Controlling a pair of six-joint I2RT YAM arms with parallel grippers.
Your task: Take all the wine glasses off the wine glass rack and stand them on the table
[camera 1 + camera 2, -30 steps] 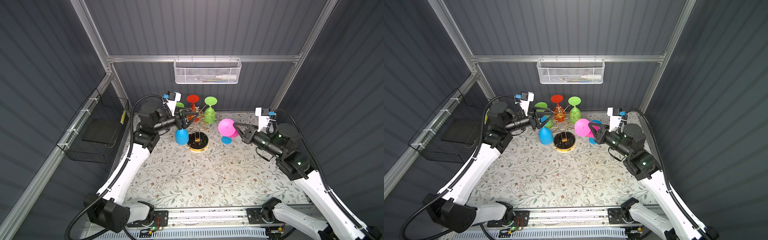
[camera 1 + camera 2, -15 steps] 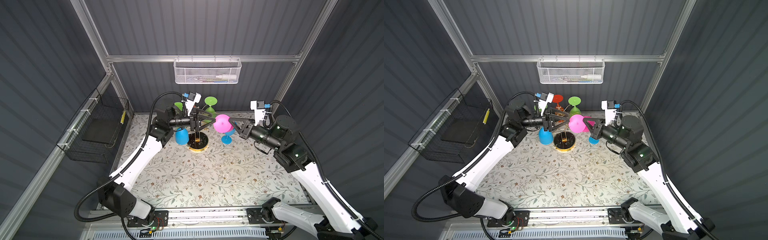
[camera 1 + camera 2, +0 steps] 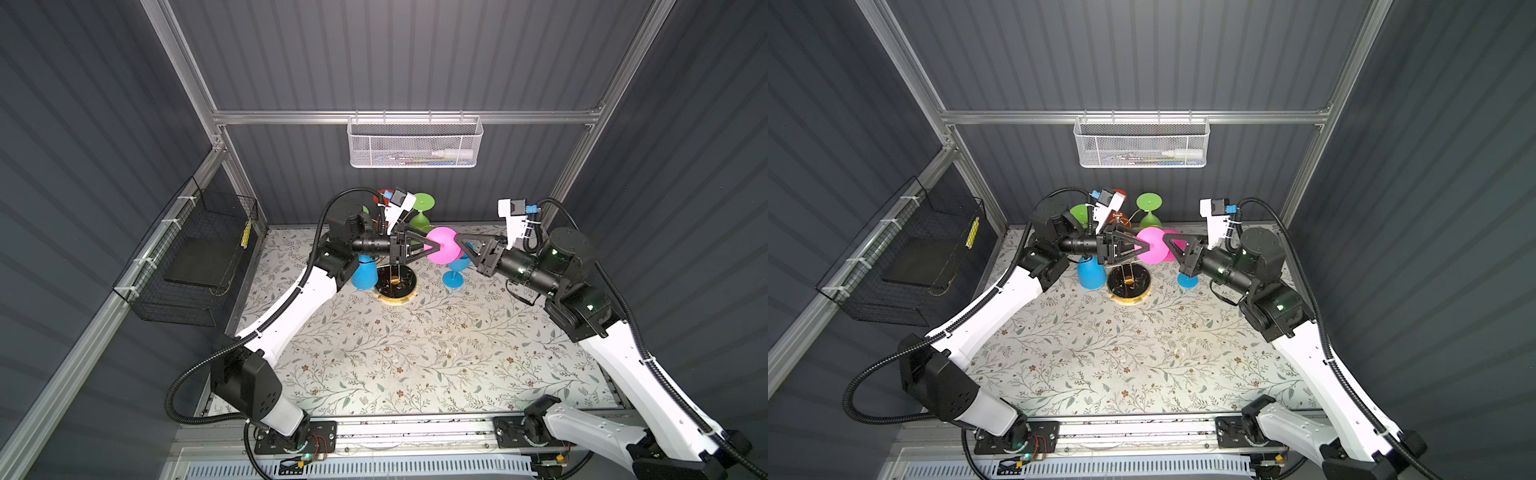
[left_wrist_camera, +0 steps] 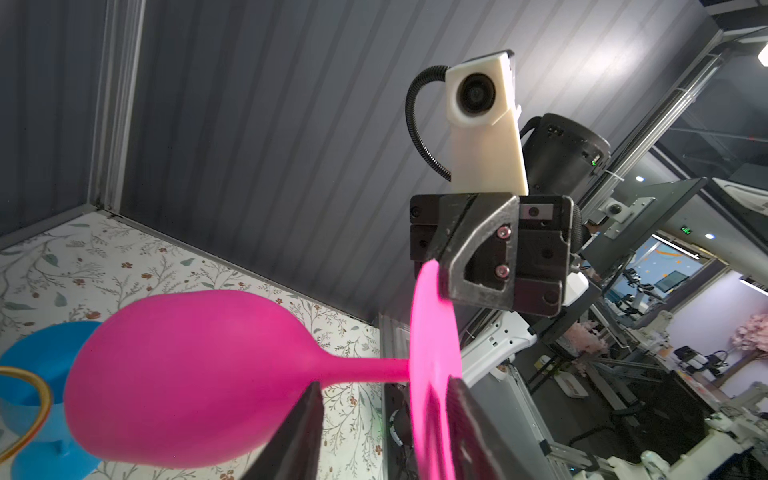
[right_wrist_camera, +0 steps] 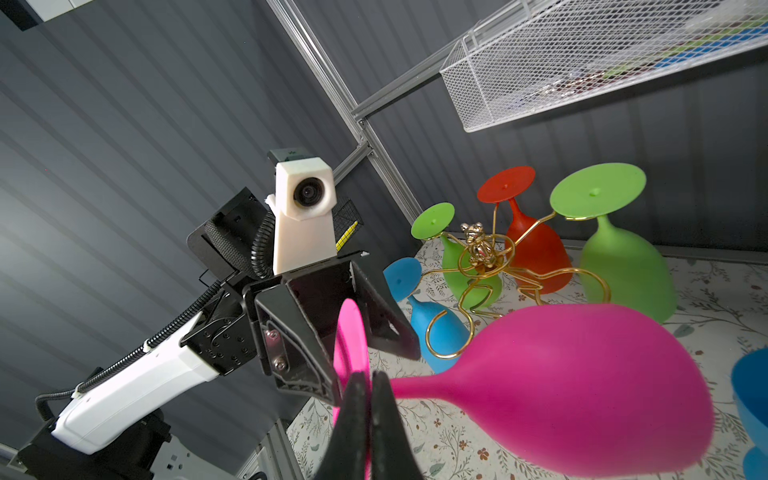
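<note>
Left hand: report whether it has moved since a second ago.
Yes. The left hand has moved right, from the left side of the wine glass rack across above its base, up to the pink wine glass.

A robotics lab; aluminium-framed cell [image 3: 395,117] with grey panels [image 3: 374,54], and lit monitors [image 4: 670,281] in the room beyond.
</note>
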